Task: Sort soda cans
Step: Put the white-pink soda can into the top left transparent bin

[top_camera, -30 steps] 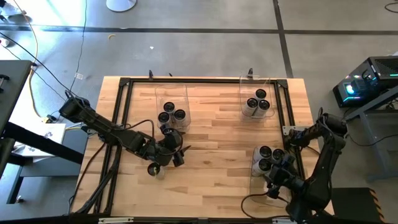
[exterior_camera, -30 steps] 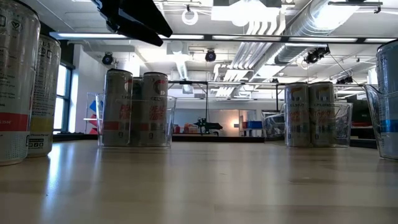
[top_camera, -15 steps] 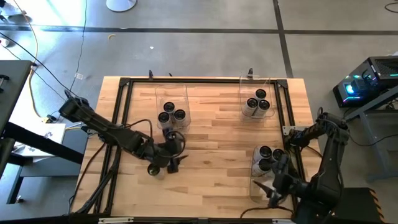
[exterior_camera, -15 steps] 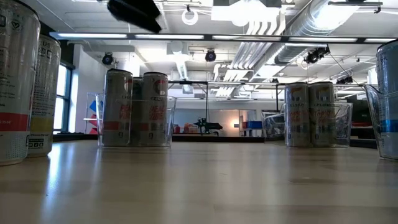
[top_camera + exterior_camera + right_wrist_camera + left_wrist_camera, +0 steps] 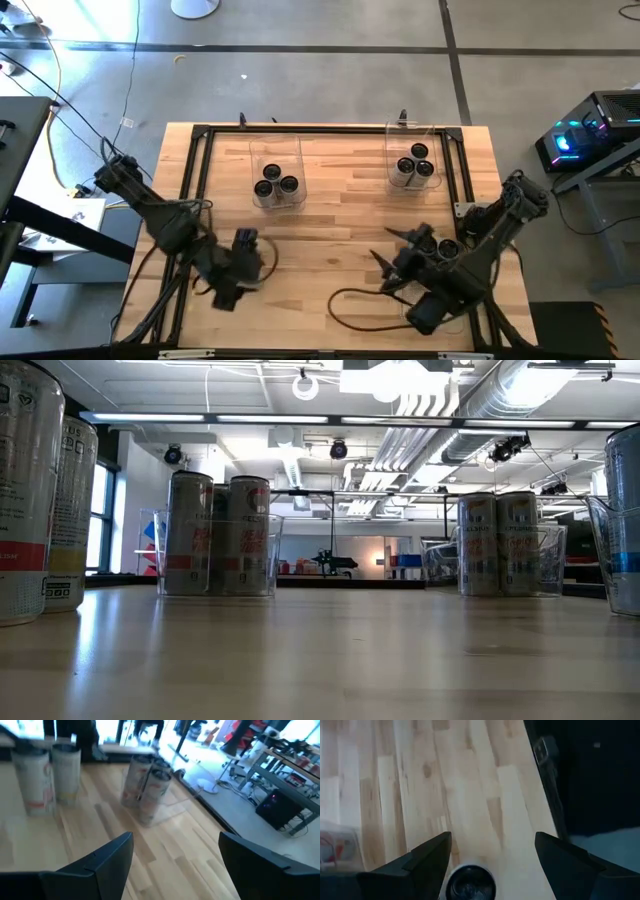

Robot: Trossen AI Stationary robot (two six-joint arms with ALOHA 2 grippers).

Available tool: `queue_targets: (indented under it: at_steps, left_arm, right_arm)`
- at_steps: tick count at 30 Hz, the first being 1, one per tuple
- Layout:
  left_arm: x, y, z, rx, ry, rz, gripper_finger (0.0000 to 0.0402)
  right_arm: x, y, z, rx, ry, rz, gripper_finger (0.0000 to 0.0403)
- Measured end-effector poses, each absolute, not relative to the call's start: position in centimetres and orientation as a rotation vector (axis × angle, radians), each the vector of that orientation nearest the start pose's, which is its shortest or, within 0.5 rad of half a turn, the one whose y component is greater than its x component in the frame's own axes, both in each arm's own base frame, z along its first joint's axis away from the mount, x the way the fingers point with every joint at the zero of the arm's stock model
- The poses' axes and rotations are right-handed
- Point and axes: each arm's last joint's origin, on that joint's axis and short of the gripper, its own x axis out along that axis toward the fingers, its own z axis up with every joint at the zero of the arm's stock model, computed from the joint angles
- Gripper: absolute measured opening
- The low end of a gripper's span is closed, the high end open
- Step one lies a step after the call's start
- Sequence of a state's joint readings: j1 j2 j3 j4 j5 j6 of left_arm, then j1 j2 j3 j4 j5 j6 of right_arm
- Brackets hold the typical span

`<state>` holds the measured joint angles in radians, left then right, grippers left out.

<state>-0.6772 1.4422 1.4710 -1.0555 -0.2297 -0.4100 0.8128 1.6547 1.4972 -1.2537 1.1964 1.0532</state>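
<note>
Your left gripper (image 5: 492, 851) hangs with jaws apart and empty, high above one can (image 5: 470, 882) on the desk (image 5: 340, 215). Your right gripper (image 5: 385, 270) is also spread and empty, nearer you than the far bins (image 5: 277, 165) of cans (image 5: 276, 185).

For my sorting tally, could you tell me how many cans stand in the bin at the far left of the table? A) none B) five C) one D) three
D: the high view shows three dark round can tops grouped inside the far-left bin.
</note>
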Motion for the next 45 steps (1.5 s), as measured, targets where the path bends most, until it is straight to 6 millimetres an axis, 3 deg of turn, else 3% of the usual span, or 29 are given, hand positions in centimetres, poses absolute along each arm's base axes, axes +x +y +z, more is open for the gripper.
queue_targets:
  at_steps: [6,15,26,45]
  left_arm:
    - [20.5,-18.7,32.6,0.214,1.011,-0.227,0.0282]
    - [20.3,-18.1,31.5,0.245,1.083,-0.204,0.0283]
    - [22.3,-16.6,30.3,0.157,1.218,-0.201,0.0311]
    - [24.2,-17.8,25.5,0.453,1.427,-0.297,0.031]
  right_arm:
    - [24.5,20.9,30.7,-0.249,0.495,-0.537,0.0288]
    - [25.2,21.5,31.1,-0.257,0.468,-0.496,0.0288]
    - [25.3,21.6,31.1,-0.228,0.46,-0.498,0.0288]
    - [25.3,21.6,31.1,-0.224,0.472,-0.487,0.0288]
